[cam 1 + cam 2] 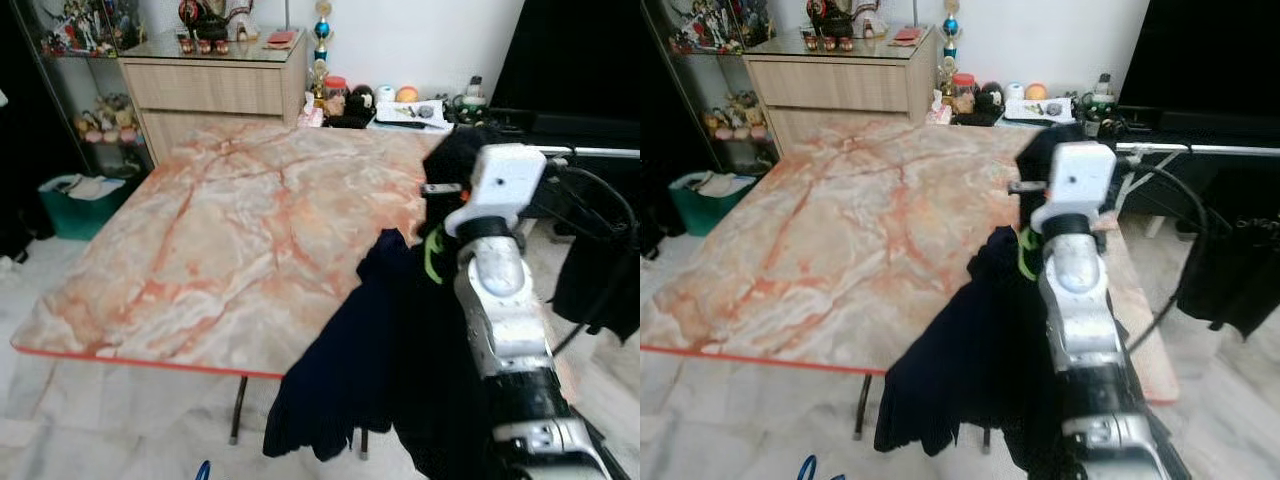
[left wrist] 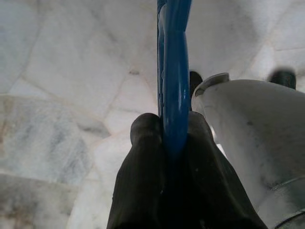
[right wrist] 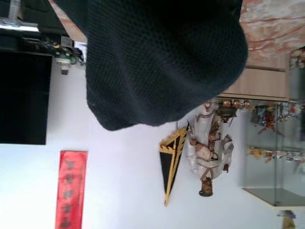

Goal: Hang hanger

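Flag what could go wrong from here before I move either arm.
1. The dark garment hangs from the right gripper in front of the marble table's edge; lifting may drag or drop it.
2. The garment hides the fingers from the right wrist camera, so that hand's grip cannot be checked.
3. The left hand pinches the blue hanger low over the floor; a swing could catch the table.

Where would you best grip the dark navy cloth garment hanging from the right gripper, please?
Probably pinch the dark navy cloth garment at its bunched top fold just below the right gripper, coming from the robot's left over the tabletop: lower down it hangs slack, and the right arm blocks the other side.
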You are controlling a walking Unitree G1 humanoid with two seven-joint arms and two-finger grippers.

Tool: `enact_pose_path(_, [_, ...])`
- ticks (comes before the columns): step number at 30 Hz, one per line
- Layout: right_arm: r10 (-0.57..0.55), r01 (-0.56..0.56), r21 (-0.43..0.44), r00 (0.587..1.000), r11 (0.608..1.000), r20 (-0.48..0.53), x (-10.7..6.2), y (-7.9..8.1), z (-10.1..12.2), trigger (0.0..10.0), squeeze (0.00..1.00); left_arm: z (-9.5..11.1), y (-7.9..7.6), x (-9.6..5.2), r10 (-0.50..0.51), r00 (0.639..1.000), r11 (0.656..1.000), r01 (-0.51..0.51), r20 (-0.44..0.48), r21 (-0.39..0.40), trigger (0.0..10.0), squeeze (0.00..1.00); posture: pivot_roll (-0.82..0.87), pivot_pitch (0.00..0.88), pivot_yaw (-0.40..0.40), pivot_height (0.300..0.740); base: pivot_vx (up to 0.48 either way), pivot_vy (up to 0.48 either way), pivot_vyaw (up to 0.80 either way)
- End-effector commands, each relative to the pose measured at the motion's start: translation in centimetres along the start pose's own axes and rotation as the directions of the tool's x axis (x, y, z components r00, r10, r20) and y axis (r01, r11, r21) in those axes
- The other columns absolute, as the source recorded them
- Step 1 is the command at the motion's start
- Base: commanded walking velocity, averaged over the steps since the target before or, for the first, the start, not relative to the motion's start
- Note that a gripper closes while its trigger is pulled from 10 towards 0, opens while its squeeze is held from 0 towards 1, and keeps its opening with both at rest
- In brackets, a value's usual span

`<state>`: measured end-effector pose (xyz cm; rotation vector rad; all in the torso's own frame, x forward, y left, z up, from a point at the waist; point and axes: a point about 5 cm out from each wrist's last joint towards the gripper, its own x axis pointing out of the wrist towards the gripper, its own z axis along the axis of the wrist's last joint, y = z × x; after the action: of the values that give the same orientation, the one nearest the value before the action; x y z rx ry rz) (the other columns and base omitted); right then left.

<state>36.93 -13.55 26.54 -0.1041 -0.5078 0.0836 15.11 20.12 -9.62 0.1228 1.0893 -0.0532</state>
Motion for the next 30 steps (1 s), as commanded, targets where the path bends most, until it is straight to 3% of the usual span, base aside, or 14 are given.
enact_pose_path(1, [0.03, -0.03, -0.025, 0.999, 0.999, 0.026, 0.3, -0.1, 0.5, 10.0, 0.0, -0.4, -0.7, 0.0, -0.018, 1.0, 1.0, 0.019, -0.019, 0.012, 10.0, 0.0, 0.09, 0.018, 0.026, 0.74, 0.412, 0.0, 0.0])
enact_pose_path(7, [0.035, -0.04, -0.054, 0.995, 0.998, -0.089, -0.7, 0.1, -1.7, 10.0, 0.0, -0.5, -0.7, 0.0, -0.017, 1.0, 1.0, 0.017, -0.025, 0.02, 10.0, 0.0, 0.09, 0.024, 0.026, 0.74, 0.261, 0.0, 0.0])
enact_pose_path(8, [-0.012, -0.001, -0.065, 0.98, 0.998, -0.198, -1.6, -0.4, -3.5, 10.0, 0.0, -0.6, -0.7, 0.0, -0.018, 1.0, 1.0, 0.018, -0.026, 0.025, 10.0, 0.0, 0.09, 0.027, 0.025, 0.74, 0.0, 0.0, 0.0])
enact_pose_path(10, [-0.032, 0.018, -0.06, 0.969, 0.998, -0.244, -2.0, -0.6, -4.4, 10.0, 0.0, -0.6, -0.7, 0.0, -0.018, 0.999, 0.999, 0.019, -0.027, 0.026, 10.0, 0.0, 0.09, 0.027, 0.025, 0.74, 0.0, 0.0, 0.0])
enact_pose_path(11, [-0.049, 0.038, -0.041, 0.952, 0.998, -0.303, -2.6, -0.8, -5.4, 10.0, 0.0, -0.6, -0.7, 0.0, -0.019, 0.999, 0.999, 0.02, -0.028, 0.028, 10.0, 0.0, 0.09, 0.028, 0.025, 0.74, 0.0, 0.0, 0.0])
enact_pose_path(12, [-0.084, 0.086, -0.015, 0.902, 0.996, -0.423, -4.2, -1.2, -7.5, 10.0, 0.0, -0.7, -0.7, 0.0, -0.025, 0.999, 0.999, 0.026, -0.031, 0.029, 10.0, 0.0, 0.09, 0.032, 0.026, 0.74, 0.0, 0.0, 0.0])
enact_pose_path(13, [-0.094, 0.103, -0.008, 0.872, 0.995, -0.48, -5.0, -1.4, -8.5, 10.0, 0.0, -0.7, -0.7, 0.0, -0.026, 0.999, 0.999, 0.027, -0.032, 0.029, 10.0, 0.0, 0.09, 0.032, 0.026, 0.74, 0.0, 0.0, 0.0])
enact_pose_path(15, [-0.103, 0.125, 0.003, 0.831, 0.992, -0.547, -6.5, -1.5, -9.8, 10.0, 0.0, -0.7, -0.7, 0.0, -0.029, 0.999, 0.999, 0.03, -0.033, 0.029, 10.0, 0.0, 0.09, 0.034, 0.027, 0.74, 0.0, 0.0, 0.0])
enact_pose_path(17, [-0.106, 0.136, 0.014, 0.829, 0.991, -0.55, -6.9, -1.5, -9.9, 10.0, 0.0, -0.8, -0.7, 0.0, -0.031, 0.999, 0.999, 0.032, -0.035, 0.029, 10.0, 0.0, 0.09, 0.034, 0.027, 0.74, 0.0, 0.0, 0.0])
enact_pose_path(18, [-0.102, 0.141, 0.031, 0.832, 0.99, -0.546, -7.2, -1.3, -9.8, 10.0, 0.11, -0.8, -0.7, 0.0, -0.032, 0.999, 0.999, 0.033, -0.035, 0.029, 10.0, 0.0, 0.09, 0.034, 0.027, 0.74, 0.0, 0.0, 0.0])
enact_pose_path(19, [-0.102, 0.15, 0.048, 0.84, 0.988, -0.532, -7.3, -1.2, -9.5, 10.0, 1.0, -0.8, -0.7, 0.0, -0.032, 0.999, 0.999, 0.033, -0.035, 0.029, 10.0, 0.0, 0.09, 0.034, 0.027, 0.74, 0.0, 0.0, 0.0])
enact_pose_path(21, [-0.105, 0.163, 0.071, 0.855, 0.984, -0.509, -7.5, -1.1, -9.0, 10.0, 1.0, -0.8, -0.7, 0.0, -0.034, 0.999, 0.999, 0.035, -0.036, 0.028, 10.0, 0.0, 0.09, 0.033, 0.025, 0.74, 0.0, 0.0, 0.0])
enact_pose_path(25, [-0.117, 0.148, 0.034, 0.885, 0.988, -0.451, -8.5, -0.9, -7.8, 10.0, 1.0, -0.9, -0.7, 0.0, -0.033, 0.999, 0.999, 0.034, -0.037, 0.031, 10.0, 0.0, 0.09, 0.027, 0.02, 0.74, 0.0, 0.0, 0.0])
enact_pose_path(30, [-0.132, 0.161, 0.03, 0.89, 0.986, -0.435, -9.9, -1.1, -7.0, 10.0, 1.0, -0.9, -0.7, 0.0, -0.031, 0.999, 0.999, 0.032, -0.036, 0.031, 10.0, 0.0, 0.09, 0.022, 0.018, 0.74, 0.0, 0.0, 0.0])
